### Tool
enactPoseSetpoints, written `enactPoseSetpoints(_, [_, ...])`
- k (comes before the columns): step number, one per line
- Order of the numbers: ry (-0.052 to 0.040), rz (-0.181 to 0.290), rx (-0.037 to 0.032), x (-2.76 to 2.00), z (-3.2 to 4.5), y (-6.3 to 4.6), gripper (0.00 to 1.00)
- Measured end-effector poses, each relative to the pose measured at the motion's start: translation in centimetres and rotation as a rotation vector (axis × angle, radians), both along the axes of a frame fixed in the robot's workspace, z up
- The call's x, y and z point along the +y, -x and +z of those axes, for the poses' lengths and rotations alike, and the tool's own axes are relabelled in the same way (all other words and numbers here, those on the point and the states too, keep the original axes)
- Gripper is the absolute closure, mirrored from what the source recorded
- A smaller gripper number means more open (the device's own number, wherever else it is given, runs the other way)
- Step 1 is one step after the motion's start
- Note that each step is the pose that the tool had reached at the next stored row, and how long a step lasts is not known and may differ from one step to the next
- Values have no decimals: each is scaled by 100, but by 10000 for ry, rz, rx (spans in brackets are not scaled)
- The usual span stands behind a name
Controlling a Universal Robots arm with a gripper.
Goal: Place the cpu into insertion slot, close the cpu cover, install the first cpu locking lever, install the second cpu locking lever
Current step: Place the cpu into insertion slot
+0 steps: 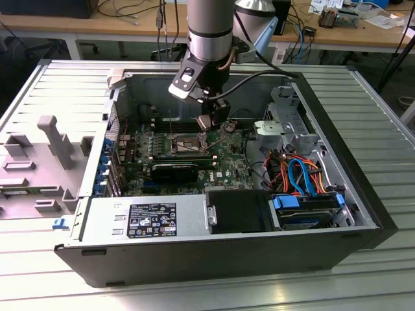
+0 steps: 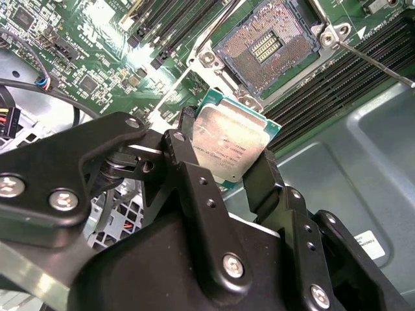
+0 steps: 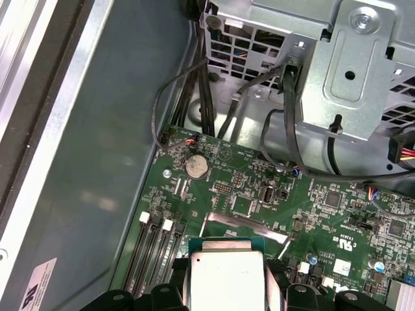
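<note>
My gripper [image 2: 227,154] is shut on the cpu [image 2: 228,144], a flat square chip with a silvery top and green edge, pinched at two opposite sides between black fingers [image 2: 188,155]. The chip hangs above the motherboard, a short way off the insertion slot [image 2: 266,46]. The slot lies uncovered, its gold-brown contact field showing. A thin locking lever [image 2: 375,65] sticks out beside it. In the exterior view the gripper [image 1: 205,123] hovers inside the open computer case, just to the right of the slot [image 1: 185,144]. The first wrist view shows the cpu [image 3: 227,278] between the fingers [image 3: 175,288].
Long black memory slots [image 2: 337,71] run beside the socket. A metal drive cage [image 3: 343,65] with dangling black cables [image 3: 288,123] stands close by. A power supply [image 1: 149,219] and a hard drive with blue and orange cables [image 1: 305,188] fill the case front. Case walls [image 1: 78,162] surround the board.
</note>
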State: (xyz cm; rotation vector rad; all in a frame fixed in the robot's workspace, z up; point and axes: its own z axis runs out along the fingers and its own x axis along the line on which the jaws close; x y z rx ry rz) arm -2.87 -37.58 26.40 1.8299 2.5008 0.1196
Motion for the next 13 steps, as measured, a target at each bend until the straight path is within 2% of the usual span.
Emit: enactPoseSetpoints(13, [13, -250, 0, 0, -2, 0, 45])
